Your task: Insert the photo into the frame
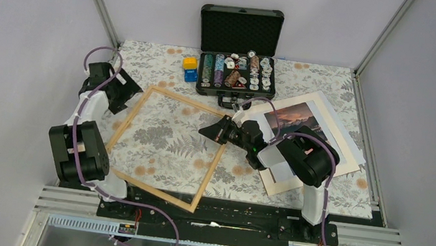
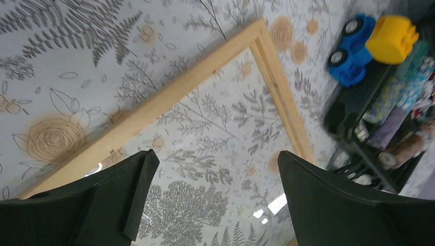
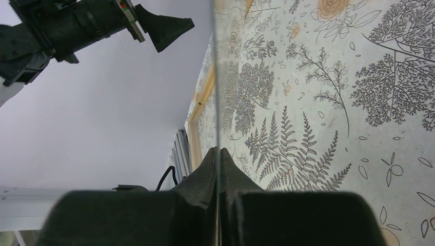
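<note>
The bench point(image 1: 333, 81) is covered by a pale cloth printed with grey ferns and tan roses. At its far edge, near the middle, a black case point(image 1: 239, 30) is stood open, its lid raised and lined with dark foam. Rows of poker chips point(image 1: 218, 71) in several colours are packed in its tray. Just left of the case, a yellow block point(image 1: 190, 62) is seated on a blue wheeled toy point(image 1: 190, 76). What seems to be a clear pane point(image 3: 216, 77) is seen edge-on above the cloth. The space is enclosed by grey walls point(image 1: 18, 42).
</note>
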